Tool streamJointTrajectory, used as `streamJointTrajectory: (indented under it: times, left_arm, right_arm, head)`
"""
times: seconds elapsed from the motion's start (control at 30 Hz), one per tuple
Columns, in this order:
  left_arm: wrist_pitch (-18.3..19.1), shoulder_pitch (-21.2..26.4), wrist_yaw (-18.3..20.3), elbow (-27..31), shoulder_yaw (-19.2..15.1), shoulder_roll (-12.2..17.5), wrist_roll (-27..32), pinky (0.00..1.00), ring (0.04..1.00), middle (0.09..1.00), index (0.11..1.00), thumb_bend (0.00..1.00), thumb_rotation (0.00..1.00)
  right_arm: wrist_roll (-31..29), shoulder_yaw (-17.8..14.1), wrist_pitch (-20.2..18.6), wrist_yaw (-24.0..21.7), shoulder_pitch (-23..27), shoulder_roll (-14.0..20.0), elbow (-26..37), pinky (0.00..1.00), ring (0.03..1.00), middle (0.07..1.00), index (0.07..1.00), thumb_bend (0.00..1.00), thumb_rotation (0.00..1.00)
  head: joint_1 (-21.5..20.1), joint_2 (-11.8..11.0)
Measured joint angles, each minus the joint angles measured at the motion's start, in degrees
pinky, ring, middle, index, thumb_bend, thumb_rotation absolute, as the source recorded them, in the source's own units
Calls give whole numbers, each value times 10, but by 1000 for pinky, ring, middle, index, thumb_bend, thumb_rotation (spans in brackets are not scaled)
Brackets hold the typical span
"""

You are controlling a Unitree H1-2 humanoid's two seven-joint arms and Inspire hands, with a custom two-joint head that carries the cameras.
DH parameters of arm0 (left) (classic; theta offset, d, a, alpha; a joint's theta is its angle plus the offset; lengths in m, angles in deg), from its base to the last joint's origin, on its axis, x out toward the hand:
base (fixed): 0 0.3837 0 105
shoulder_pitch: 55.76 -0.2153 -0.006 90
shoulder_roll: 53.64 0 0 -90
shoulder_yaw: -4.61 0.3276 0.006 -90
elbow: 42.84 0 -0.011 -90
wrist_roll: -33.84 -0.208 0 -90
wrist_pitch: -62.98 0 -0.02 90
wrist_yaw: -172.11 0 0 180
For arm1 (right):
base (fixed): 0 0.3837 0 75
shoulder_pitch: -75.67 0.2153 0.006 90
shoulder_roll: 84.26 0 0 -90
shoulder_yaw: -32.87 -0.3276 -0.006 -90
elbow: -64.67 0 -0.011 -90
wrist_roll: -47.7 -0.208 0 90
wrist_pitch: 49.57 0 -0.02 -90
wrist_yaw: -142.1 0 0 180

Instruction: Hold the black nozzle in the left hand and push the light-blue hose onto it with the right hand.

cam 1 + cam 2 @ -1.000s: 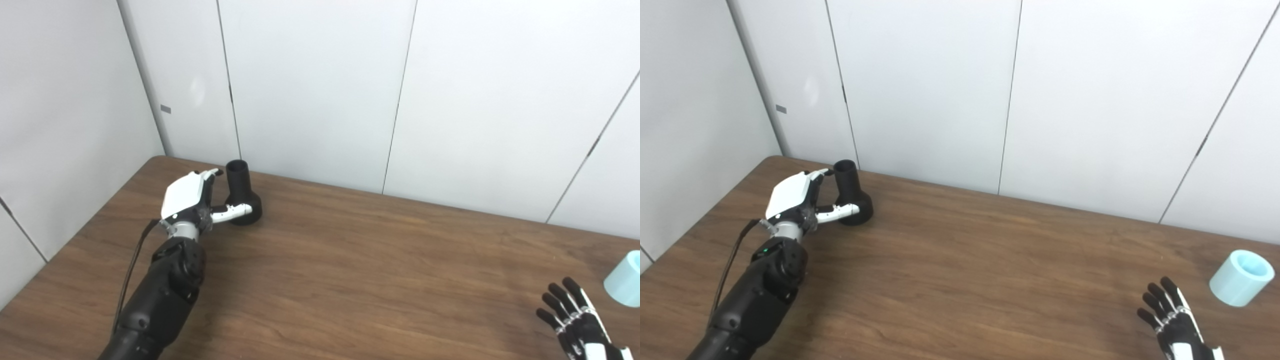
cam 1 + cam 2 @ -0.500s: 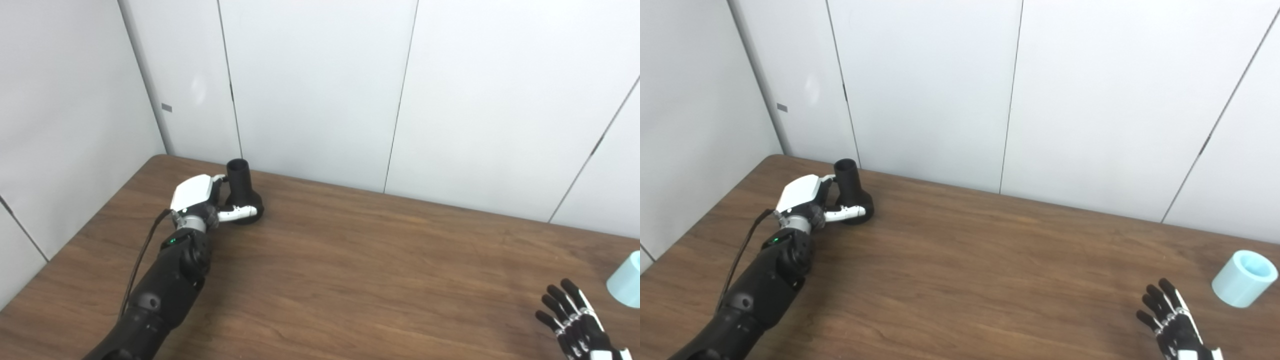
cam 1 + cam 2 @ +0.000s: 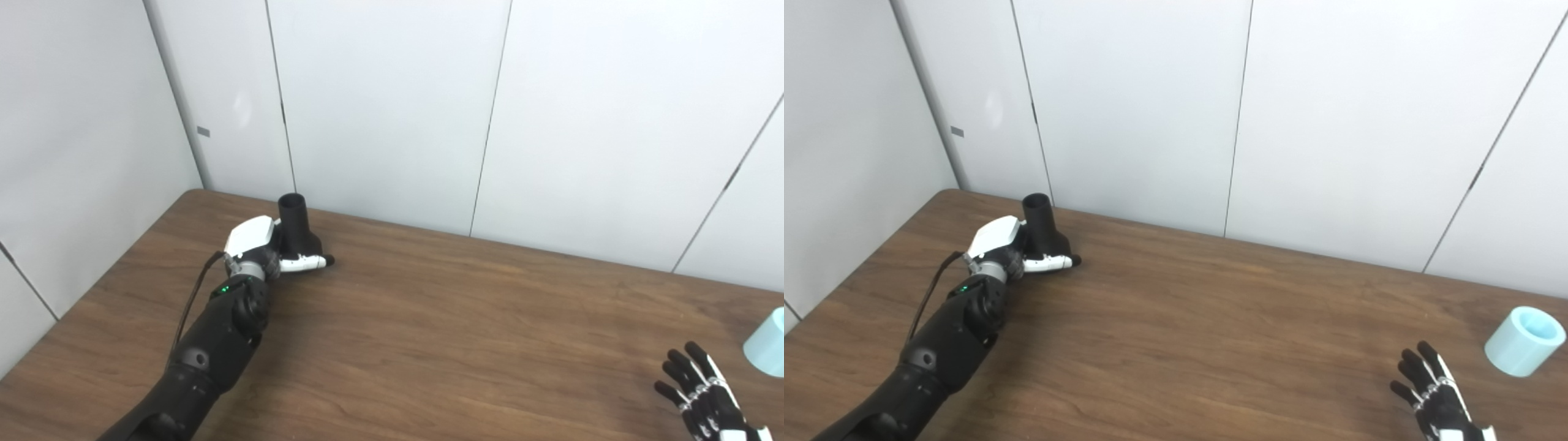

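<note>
We're working over a brown wooden table backed by white wall panels. We're reaching the left arm far out toward the back left corner, because that's where the black nozzle is standing, upright on its wide base with the narrow neck up. Our left hand is pressing against the nozzle's left side, thumb running along the front of the base and the other fingers hidden behind the neck (so we can't tell whether the wrap is actually closing). Nozzle is sitting on the table, not lifted, so we're judging the grasp as in progress. The light-blue hose is lying tilted near the right edge, open end up and facing us, well apart from the nozzle. Our right hand is waiting low near the bottom edge, just beside the hose but not touching, fingers spread, holding nothing.
</note>
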Motion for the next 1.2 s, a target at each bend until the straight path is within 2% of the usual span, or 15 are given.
streamJointTrajectory:
  times: [0.13, 0.37, 0.47, 0.5, 0.6, 0.7, 0.77, 0.8, 0.83, 0.9, 1.0, 1.2]
  left_arm:
    - [0, 0, 1, 0, 4, 0, 0, 989, 956, 899, 875, 1000, 642]
    - [-2, 3, -7, -7, 4, 0, 2, 942, 939, 888, 851, 966, 578]
    - [-2, 4, -12, -10, 4, -1, 2, 876, 912, 871, 832, 945, 546]
    - [-2, 5, -16, -14, 5, -1, 1, 812, 875, 846, 812, 931, 527]
    - [-3, 16, -30, -26, 6, -1, -3, 717, 795, 792, 767, 913, 483]
    - [-1, 34, -38, -45, 5, 0, -2, 627, 720, 715, 712, 870, 331]
    - [-1, 36, -39, -44, 4, 0, 1, 404, 481, 558, 672, 828, 131]
    - [-2, 36, -40, -42, 0, 0, 4, 325, 399, 496, 643, 820, 53]
    - [-3, 36, -40, -41, -3, -1, 9, 341, 411, 460, 586, 673, 27]
    - [-12, 33, -40, -41, -9, -1, 18, 452, 505, 497, 509, 560, 7]
    - [-18, 28, -40, -38, -8, -1, 24, 485, 536, 521, 478, 523, 0]
    - [-17, 24, -39, -33, -7, -1, 24, 470, 531, 526, 477, 518, 0]
  right_arm:
    - [0, 0, -5, 0, -6, 0, 5, 828, 905, 905, 929, 682, 999]
    - [0, 0, -9, 0, -17, -1, 15, 830, 902, 900, 925, 651, 996]
    - [0, 0, -11, 0, -19, -1, 16, 827, 900, 897, 924, 646, 994]
    - [0, 0, -11, 0, -19, -1, 17, 830, 898, 895, 922, 641, 991]
    - [0, -1, -11, 0, -21, -2, 18, 830, 893, 891, 920, 637, 991]
    - [0, -1, -11, 0, -22, -2, 19, 833, 891, 885, 918, 623, 986]
    - [0, -1, -11, 0, -23, -2, 21, 827, 887, 882, 915, 625, 983]
    - [0, -1, -11, 0, -24, -2, 22, 829, 888, 881, 915, 633, 986]
    - [0, -1, -11, 0, -25, -2, 22, 830, 890, 881, 916, 634, 985]
    - [0, -1, -11, 0, -27, -2, 24, 831, 888, 880, 913, 629, 986]
    - [-3, -3, -11, 0, -31, -2, 27, 836, 888, 883, 916, 622, 982]
    - [-2, -2, -12, 0, -42, -2, 36, 820, 870, 875, 915, 618, 992]
  head:
    - [1, 4]
    - [-1, 8]
    - [0, 11]
    - [0, 11]
    - [0, 12]
    - [1, 13]
    - [2, 16]
    - [2, 17]
    - [2, 18]
    - [3, 18]
    - [2, 21]
    - [2, 25]
